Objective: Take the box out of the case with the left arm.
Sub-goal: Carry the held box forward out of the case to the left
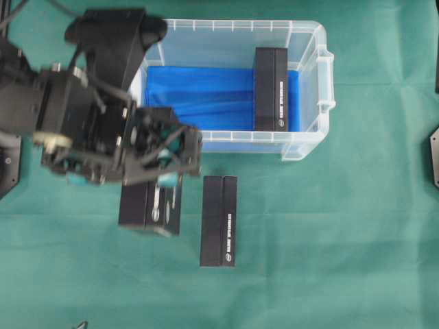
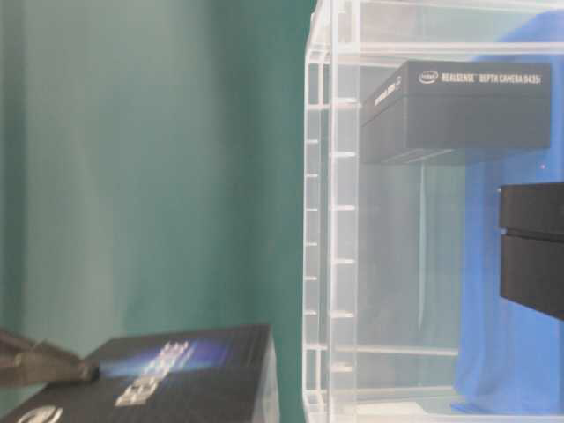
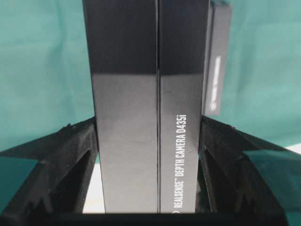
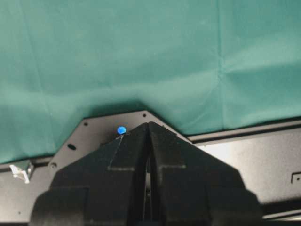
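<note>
**What you cannot make out**

From overhead, the black lattice-frame left gripper (image 1: 161, 161) is smeared by motion blur and covers the upper end of the black rectangular cardboard box (image 1: 147, 209) under it, so you cannot see there where its teal pads meet the box. In the table-level view that box (image 2: 167, 379) is blurred and cut off by the bottom edge, and the clear plastic case (image 2: 330, 220) runs off the top, right and bottom. In the left wrist view, the box's (image 3: 146, 117) ends leave the picture. In the right wrist view, the black right gripper (image 4: 148, 188) is cropped at the bottom.
</note>
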